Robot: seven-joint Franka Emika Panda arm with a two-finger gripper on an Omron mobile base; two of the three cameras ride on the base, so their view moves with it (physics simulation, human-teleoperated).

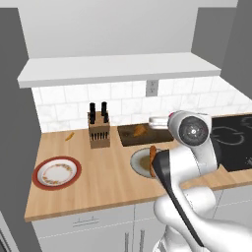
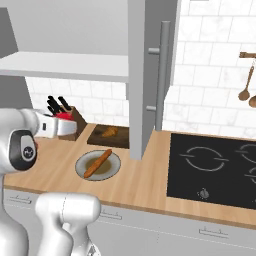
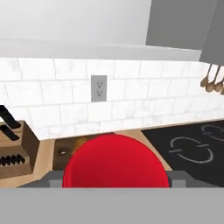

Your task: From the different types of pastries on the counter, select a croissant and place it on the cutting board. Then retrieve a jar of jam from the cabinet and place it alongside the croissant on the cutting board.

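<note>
The jar of jam (image 3: 115,161) sits right at the bottom of the hand view, its red round body between the two grey finger pads (image 3: 178,178), so we judge the gripper (image 3: 115,181) pinched on it. Beyond and below it lies the cutting board (image 3: 65,151), slightly to the left, before the tiled wall with its outlet (image 3: 99,88).

In the left base view, the croissant (image 1: 140,130) already rests on the dark board, just right of the knife block (image 1: 99,129); we cannot make out the fingers here. The baguette stick (image 1: 152,158) lies on a grey plate (image 1: 138,161) nearer us.

In the right base view, the jar shows red at the hand's tip, beside the knife block and left of the board, above the counter (image 2: 145,180). We reckon the move goes rightward and down, landing beside the croissant.
</note>
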